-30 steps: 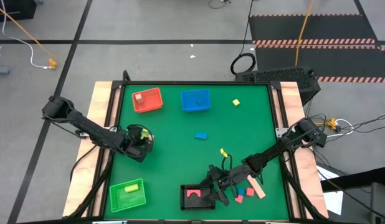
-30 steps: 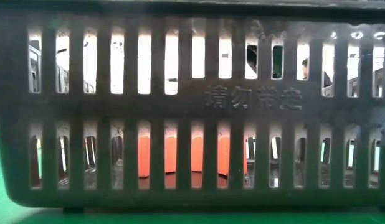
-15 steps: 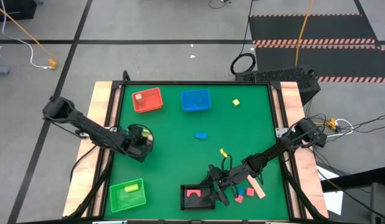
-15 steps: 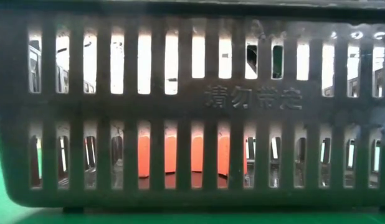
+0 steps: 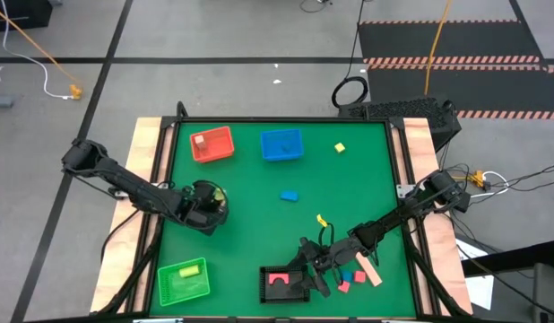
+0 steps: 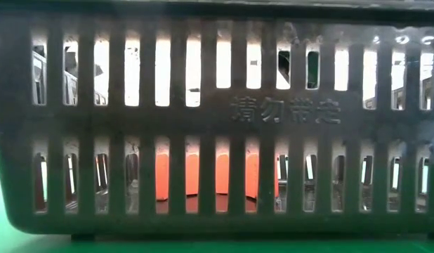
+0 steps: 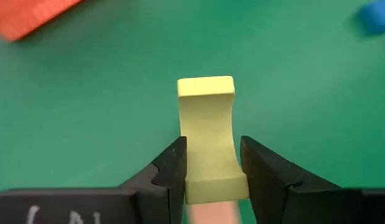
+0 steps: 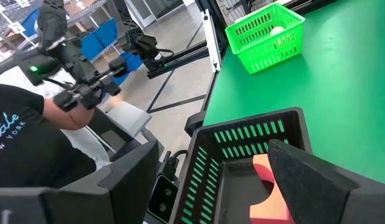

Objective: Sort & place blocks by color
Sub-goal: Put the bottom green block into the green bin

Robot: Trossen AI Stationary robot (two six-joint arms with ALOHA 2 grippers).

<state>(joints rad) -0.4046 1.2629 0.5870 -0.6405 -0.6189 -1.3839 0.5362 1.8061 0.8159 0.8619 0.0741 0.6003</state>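
The left gripper (image 7: 211, 165) clamps a yellow-green block (image 7: 207, 134) between its fingers above the green table (image 7: 86, 112); a blue block (image 7: 375, 15) lies farther ahead. The right gripper (image 5: 324, 262), jaws parted, hangs beside the black basket (image 5: 281, 283).

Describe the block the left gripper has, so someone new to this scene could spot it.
On the green table, find the left arm coming in from the left edge; the left gripper is shut on the block above the mat. It is a pale yellow piece with concave sides, held upright between the two dark fingers. The other loose yellow block lies farther right.
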